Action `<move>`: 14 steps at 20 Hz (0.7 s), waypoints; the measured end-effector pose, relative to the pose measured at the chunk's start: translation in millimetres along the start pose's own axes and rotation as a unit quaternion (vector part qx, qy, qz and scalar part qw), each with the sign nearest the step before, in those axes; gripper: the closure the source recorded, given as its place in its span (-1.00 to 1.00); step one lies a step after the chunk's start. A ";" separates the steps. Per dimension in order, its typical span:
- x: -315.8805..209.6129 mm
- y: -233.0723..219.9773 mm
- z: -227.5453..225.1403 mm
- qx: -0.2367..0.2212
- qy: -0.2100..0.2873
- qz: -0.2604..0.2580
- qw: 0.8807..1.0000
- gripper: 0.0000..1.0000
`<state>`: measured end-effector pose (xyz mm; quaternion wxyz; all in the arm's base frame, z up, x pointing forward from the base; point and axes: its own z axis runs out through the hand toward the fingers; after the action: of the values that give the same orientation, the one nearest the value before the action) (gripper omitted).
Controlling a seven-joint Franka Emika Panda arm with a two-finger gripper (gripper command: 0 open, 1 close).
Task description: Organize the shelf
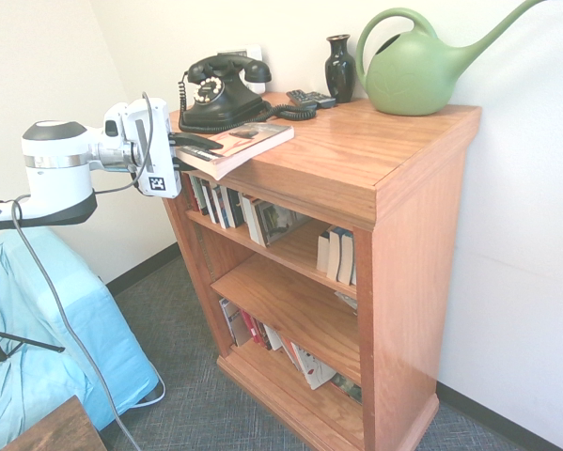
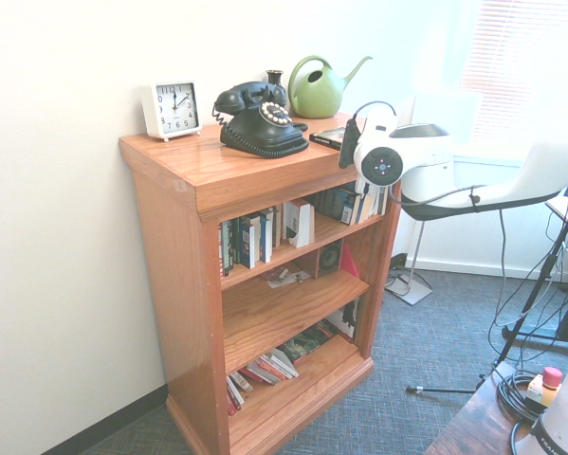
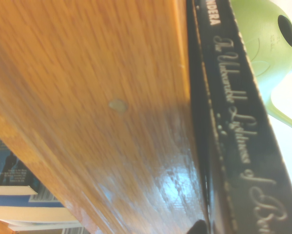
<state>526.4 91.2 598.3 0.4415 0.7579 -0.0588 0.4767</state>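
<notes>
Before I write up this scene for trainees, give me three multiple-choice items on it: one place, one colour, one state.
1. Where is the green watering can?
A) On the floor
B) On the bookcase's top
C) On the lowest shelf

2. What colour is the rotary telephone?
A) Black
B) Red
C) White

3. How does the vase stand?
A) Lying on its side
B) Upside down
C) Upright

Key:
1 B: the watering can rests on the top of the bookcase.
2 A: the telephone's body and handset are black.
3 C: the vase stands on its base, its mouth upward.
</notes>
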 end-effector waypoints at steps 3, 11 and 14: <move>1.8 2.2 0.2 -0.001 0.001 0.001 1.000 1.00; 9.9 24.0 -6.5 0.010 -0.008 0.032 0.999 1.00; 14.0 58.3 -18.7 0.018 -0.025 0.065 0.997 1.00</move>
<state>491.6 74.3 647.8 0.3946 0.7720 -0.1107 0.4859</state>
